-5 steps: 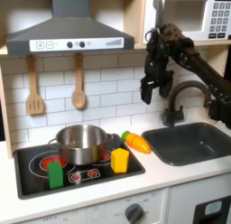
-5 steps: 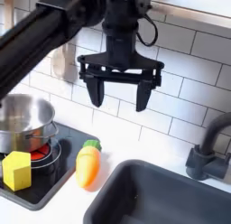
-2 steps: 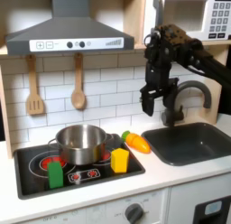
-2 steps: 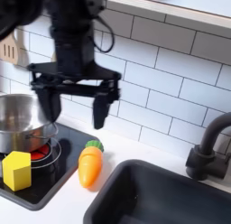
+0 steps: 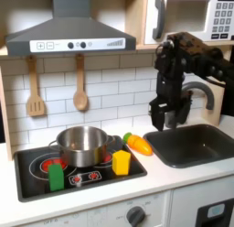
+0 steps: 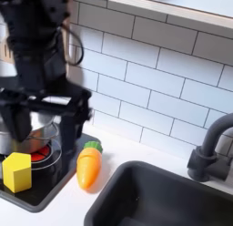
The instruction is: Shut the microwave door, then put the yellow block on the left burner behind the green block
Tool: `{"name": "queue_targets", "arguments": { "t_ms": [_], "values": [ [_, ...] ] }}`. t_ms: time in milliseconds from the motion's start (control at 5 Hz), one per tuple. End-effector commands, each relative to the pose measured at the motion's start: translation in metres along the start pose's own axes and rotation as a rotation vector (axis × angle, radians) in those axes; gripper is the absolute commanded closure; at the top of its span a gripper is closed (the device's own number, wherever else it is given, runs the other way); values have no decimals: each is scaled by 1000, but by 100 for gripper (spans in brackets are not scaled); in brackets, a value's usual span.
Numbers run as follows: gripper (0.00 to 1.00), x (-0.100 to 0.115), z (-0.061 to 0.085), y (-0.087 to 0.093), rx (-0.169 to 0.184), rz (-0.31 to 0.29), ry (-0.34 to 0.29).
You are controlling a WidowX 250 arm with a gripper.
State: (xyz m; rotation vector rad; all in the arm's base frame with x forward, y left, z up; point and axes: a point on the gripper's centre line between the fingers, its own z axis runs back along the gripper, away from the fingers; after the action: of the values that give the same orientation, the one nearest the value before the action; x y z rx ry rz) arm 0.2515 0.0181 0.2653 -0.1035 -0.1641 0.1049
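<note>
The microwave door (image 5: 186,17) sits at the top right of the first exterior view, white with a window and a grey handle on its left edge; it looks flush with the front. My gripper (image 5: 168,117) hangs open and empty below it, in front of the tiled wall above the carrot. The second exterior view shows the gripper (image 6: 41,129) blurred, above the stove's right side. The yellow block (image 5: 121,162) (image 6: 16,171) stands on the stove's front right. Further left, the green block (image 5: 57,177) stands upright on the front of the left burner.
A steel pot (image 5: 82,145) (image 6: 18,129) sits at the back of the stove (image 5: 32,182). An orange carrot (image 5: 139,144) (image 6: 87,166) lies between stove and dark sink (image 5: 196,144) (image 6: 164,198). A faucet (image 5: 196,91) (image 6: 212,152) rises behind the sink. Wooden utensils (image 5: 35,89) hang on the wall.
The gripper has moved level above the counter, appearing lower in the first exterior view and further left in the second exterior view. It stays open. The objects have not moved.
</note>
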Motion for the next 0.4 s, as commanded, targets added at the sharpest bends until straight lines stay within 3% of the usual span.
{"name": "queue_targets", "arguments": {
  "t_ms": [0,200],
  "values": [
    [0,-35,-10,5,38,-77,-32],
    [0,-39,-16,7,46,-88,-43]
  ]
}}
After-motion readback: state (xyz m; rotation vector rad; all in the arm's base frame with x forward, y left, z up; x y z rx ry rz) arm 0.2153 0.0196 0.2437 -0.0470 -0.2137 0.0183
